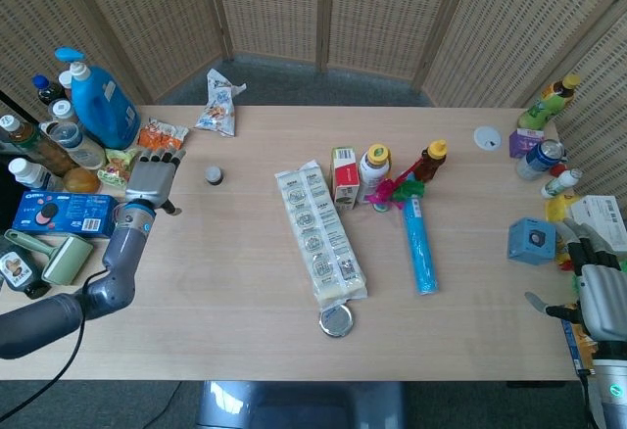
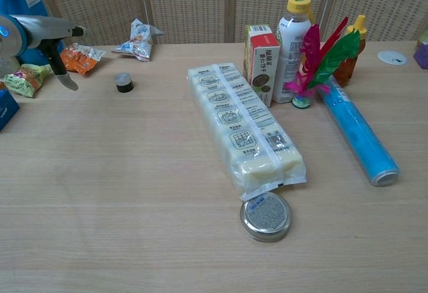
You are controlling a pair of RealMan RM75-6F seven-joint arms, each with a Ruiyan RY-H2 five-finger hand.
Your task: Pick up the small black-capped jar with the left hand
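The small jar (image 1: 213, 175) stands upright on the left part of the table, dark-bodied with a grey-looking lid; the chest view shows the jar (image 2: 123, 82) too. My left hand (image 1: 153, 180) hovers just left of it, fingers apart and holding nothing, a short gap between them. In the chest view the left hand (image 2: 47, 39) shows at the far left edge, thumb hanging down. My right hand (image 1: 603, 294) stays at the table's far right edge, fingers spread and empty.
An orange snack bag (image 1: 160, 138) and a blue detergent bottle (image 1: 100, 99) lie behind the left hand. A long cracker pack (image 1: 319, 232), a round tin (image 1: 337, 320), a carton, bottles and a blue tube (image 1: 419, 243) fill the middle. A blue box (image 1: 532, 240) sits near the right hand.
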